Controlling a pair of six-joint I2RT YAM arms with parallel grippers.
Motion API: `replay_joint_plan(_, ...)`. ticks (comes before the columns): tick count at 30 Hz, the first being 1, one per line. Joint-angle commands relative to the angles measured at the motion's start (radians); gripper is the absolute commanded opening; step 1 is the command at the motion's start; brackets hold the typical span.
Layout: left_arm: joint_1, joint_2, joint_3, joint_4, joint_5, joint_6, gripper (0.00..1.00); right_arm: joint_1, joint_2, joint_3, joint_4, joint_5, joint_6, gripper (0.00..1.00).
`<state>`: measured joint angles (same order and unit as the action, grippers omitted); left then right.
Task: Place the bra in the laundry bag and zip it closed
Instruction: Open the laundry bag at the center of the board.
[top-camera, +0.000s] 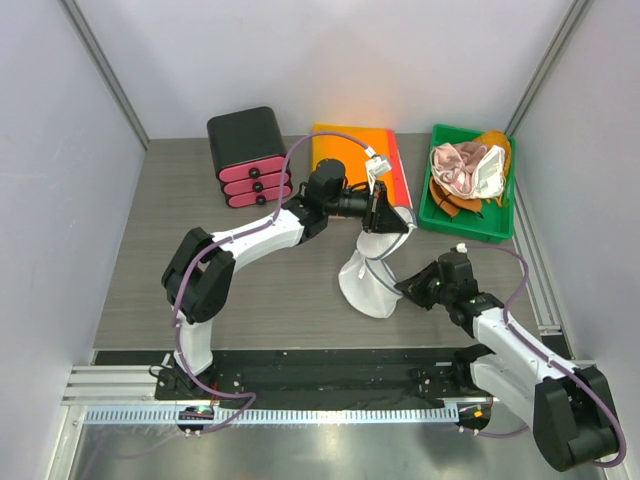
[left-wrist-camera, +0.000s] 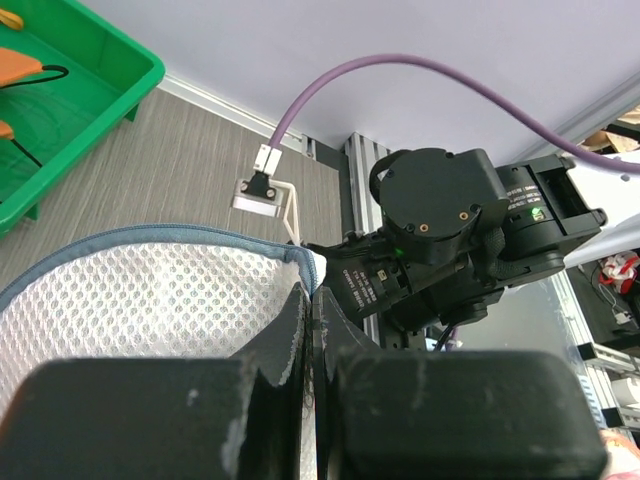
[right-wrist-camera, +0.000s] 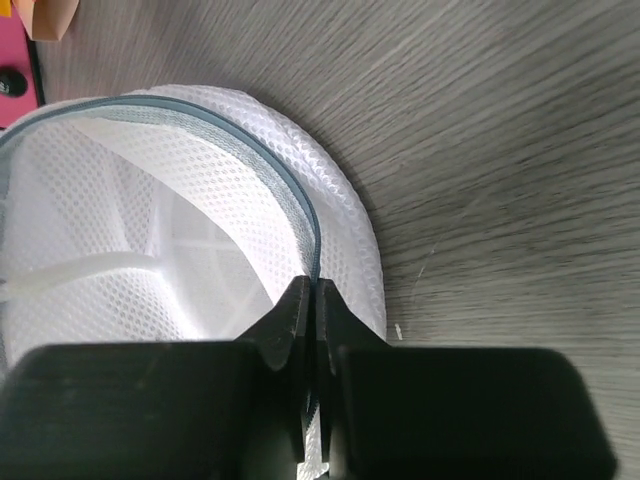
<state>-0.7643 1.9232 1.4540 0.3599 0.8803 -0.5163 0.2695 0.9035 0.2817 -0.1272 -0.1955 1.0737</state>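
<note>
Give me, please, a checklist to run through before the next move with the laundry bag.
1. Left claw shut on the upper rim of the laundry bag: ok.
2. Right claw shut on the lower rim: ok.
3. Bag mouth held open: ok.
4. Bra inside the bag: not ok, it lies in the green bin.
5. Zipper closed: not ok.
6. A claw free to fetch the bra: not ok, both grip the bag.

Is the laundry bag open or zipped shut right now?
Open. The laundry bag's two mesh halves stand apart, rims unjoined: the left tool pinches one rim, the right tool the other.
</note>
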Motion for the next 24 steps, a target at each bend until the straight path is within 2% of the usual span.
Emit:
replay_joint_plan(1, 0.002, -0.052, 0.02, 0.001, -0.027, -0.004, 0.0, 0.007, -0.031, 0.105, -0.039, 0.101, -0.067, 0.01)
replay_joint_plan(4, 0.002, -0.061, 0.029, -0.004, -0.09, -0.019, 0.0, 0.004, -0.061, 0.2, -0.132, 0.233, -0.145, 0.01)
replay_joint_plan(7, 0.002, -0.067, 0.057, -0.013, -0.154, -0.036, 0.0, 0.005, -0.144, 0.231, -0.143, 0.379, -0.159, 0.01)
replay_joint_plan(8, 0.002, -0.072, 0.06, -0.022, -0.234, -0.036, 0.0, 0.004, -0.194, 0.228, -0.143, 0.443, -0.155, 0.01)
replay_joint_plan(12, 0.01, -0.113, 0.036, -0.05, -0.463, -0.059, 0.0, 0.004, -0.317, 0.186, -0.14, 0.528, -0.129, 0.01)
replay_joint_plan(18, 0.01, -0.23, -0.139, 0.045, -0.682, -0.085, 0.0, 0.004, -0.515, 0.045, -0.147, 0.613, -0.068, 0.01)
replay_joint_plan(23, 0.01, -0.349, -0.361, 0.16, -0.767, -0.131, 0.0, 0.005, -0.687, -0.114, -0.095, 0.642, -0.023, 0.01)
replay_joint_plan(24, 0.01, -0.365, -0.401, 0.231, -0.77, -0.137, 0.05, 0.004, -0.71, -0.128, -0.097, 0.645, -0.018, 0.01)
